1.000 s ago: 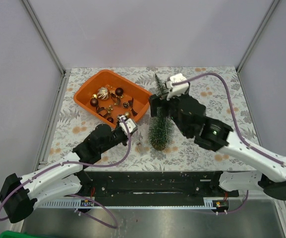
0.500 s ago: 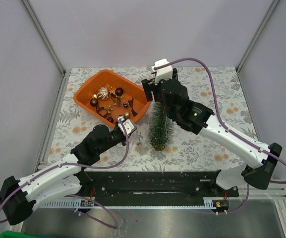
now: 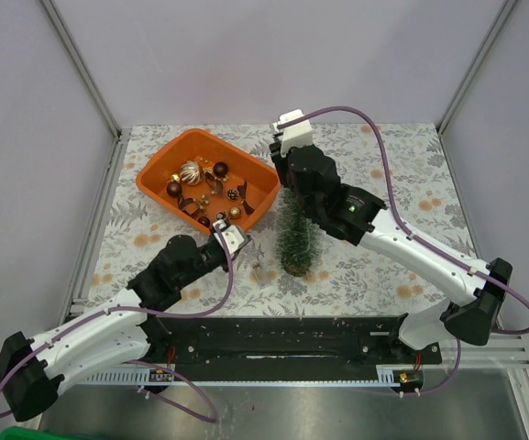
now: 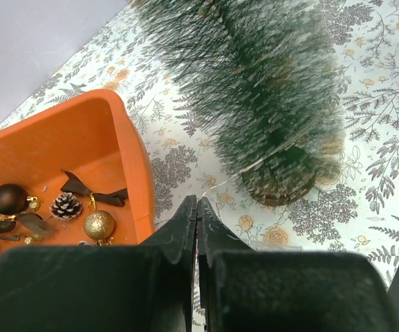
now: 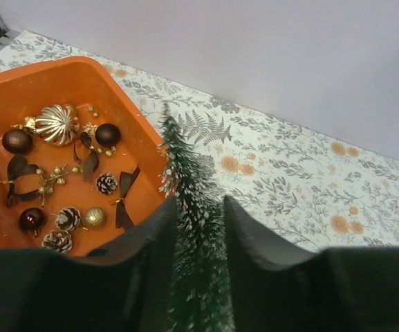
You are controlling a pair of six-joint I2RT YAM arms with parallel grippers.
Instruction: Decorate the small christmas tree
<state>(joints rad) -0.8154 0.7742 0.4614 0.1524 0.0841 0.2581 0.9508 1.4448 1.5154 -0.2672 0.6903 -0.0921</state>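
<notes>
Seen from above, the small christmas tree (image 3: 296,240), a slim cone of dark green, white-frosted bristles, stands upright on the flower-patterned counter (image 3: 383,174), just right of the near corner of a rectangular orange plastic tray (image 3: 159,163) that holds gold and dark brown baubles. The right claw (image 3: 289,200) reaches the tree's top from the near right side, while the left claw (image 3: 242,241) hangs near the tray's near rim, left of the tree. From the left wrist, this claw's black fingers are pressed together with a thin pale strand at their tips; the tree rises blurred ahead to the right on its round base, and the tray lies to the left with a small pinecone (image 4: 66,205) and a gold glitter ball (image 4: 99,225) inside. From the right wrist, the two fingers clasp the tree's upper part, its bristles filling the gap and its tip reaching past them beside the tray.
</notes>
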